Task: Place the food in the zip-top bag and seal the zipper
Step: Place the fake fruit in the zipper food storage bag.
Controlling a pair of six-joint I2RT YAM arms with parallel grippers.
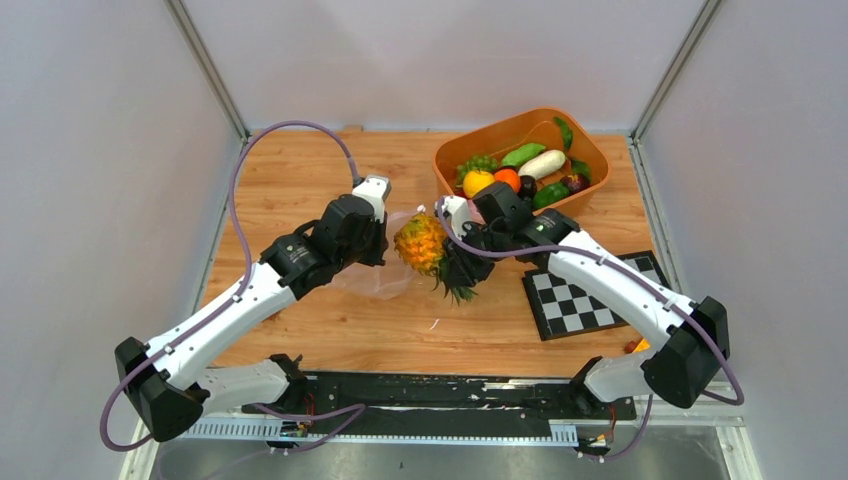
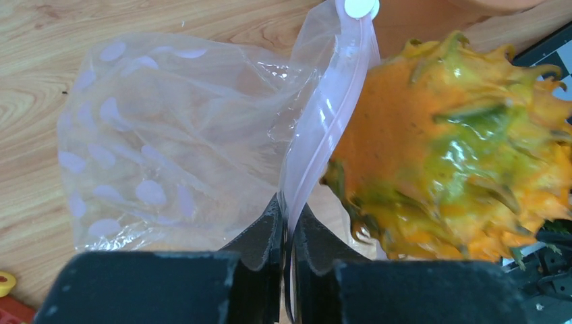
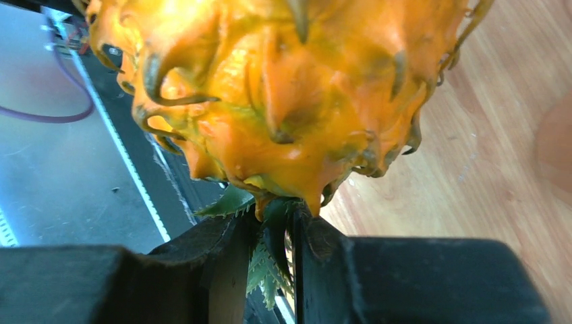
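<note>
The zip-top bag point(image 2: 162, 135) is clear with pale dots and hangs crumpled above the wooden table. Its pinkish zipper point(image 2: 330, 115) stands up from the mouth edge. My left gripper point(image 2: 289, 216) is shut on that strip, which runs pinched between the two black fingers. A toy pineapple point(image 1: 421, 243) hangs just right of the bag point(image 1: 375, 282), close against the raised strip. My right gripper point(image 3: 276, 223) is shut on its green leaves point(image 3: 270, 263), and the orange-yellow body point(image 3: 283, 88) points away from the fingers. More of the food point(image 1: 520, 170) lies in the orange tub.
The orange tub point(image 1: 592, 150) stands at the back right of the table. A black-and-white checkerboard point(image 1: 590, 295) lies at the right, under the right arm. A small yellow-red block point(image 2: 7, 297) sits near the bag's corner. Grey walls close in on both sides.
</note>
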